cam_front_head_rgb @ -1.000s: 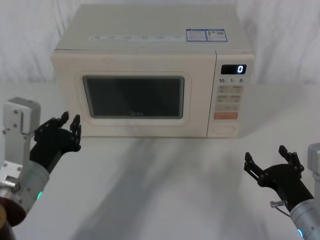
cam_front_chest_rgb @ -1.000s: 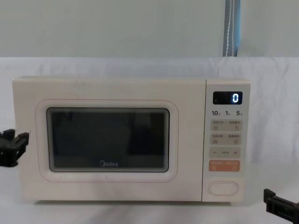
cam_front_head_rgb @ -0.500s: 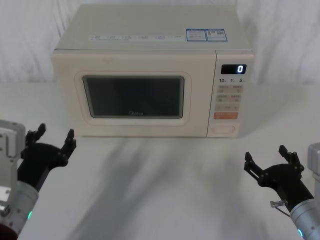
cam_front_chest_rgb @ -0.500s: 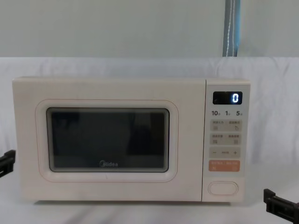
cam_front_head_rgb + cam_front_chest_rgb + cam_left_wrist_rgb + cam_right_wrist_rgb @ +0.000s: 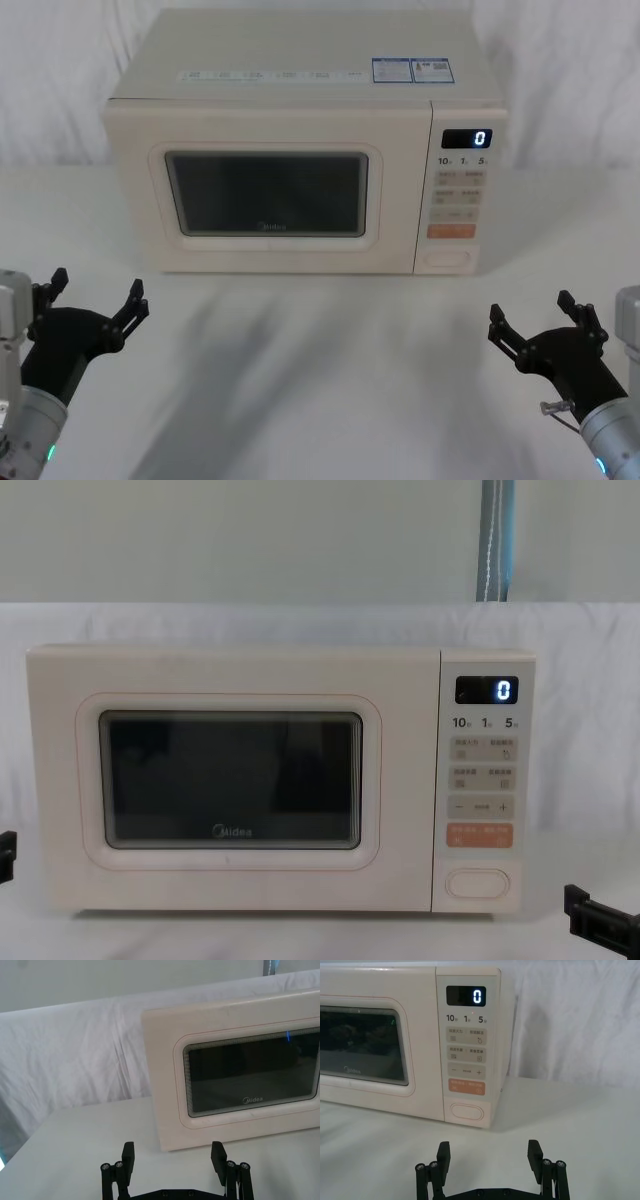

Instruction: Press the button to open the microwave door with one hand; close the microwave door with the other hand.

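Head view: left gripper [image 5: 92, 297], fingers spread and empty, has backed away from the microwave [image 5: 300, 140]; its door [image 5: 270, 193] sits shut, so likely finished.

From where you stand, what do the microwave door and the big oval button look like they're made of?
The microwave door: cream frame looks like moulded plastic, smooth and matte with rounded raised edges; its dark window looks like glass, since it shows faint reflections. The button: likely the same cream plastic, matte, with a thin raised rim. Neither can be confirmed by look alone.
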